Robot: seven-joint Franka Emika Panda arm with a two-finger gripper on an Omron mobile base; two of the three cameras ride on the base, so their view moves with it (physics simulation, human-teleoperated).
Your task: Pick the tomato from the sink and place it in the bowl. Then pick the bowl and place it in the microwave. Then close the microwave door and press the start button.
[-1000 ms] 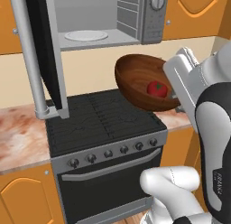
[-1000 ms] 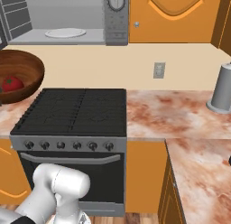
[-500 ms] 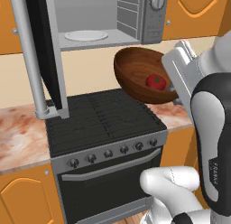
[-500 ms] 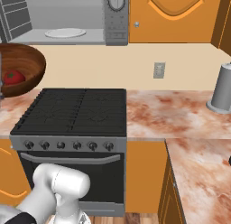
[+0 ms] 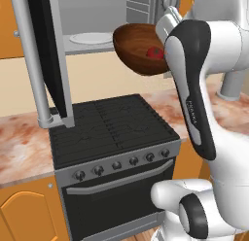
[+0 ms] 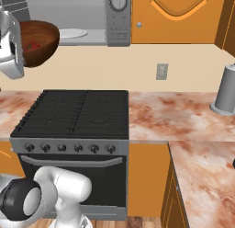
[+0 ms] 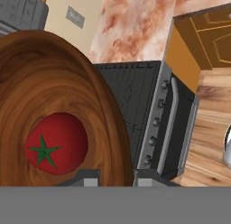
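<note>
Holding the bowl (image 5: 138, 48) tilted by its rim, our fingers (image 7: 113, 177) clamp it high over the stove (image 5: 109, 130), just in front of the microwave (image 6: 87, 15). We risk the tomato (image 5: 155, 52) rolling out, or the rim striking the door (image 5: 46, 55) hanging open left.

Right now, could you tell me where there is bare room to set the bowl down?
Inside the microwave, the floor beside the white turntable plate is free. The marbled counter between the stove and the grey canister is bare. It is crowded by the open microwave door, close to the held bowl carrying the tomato.
</note>
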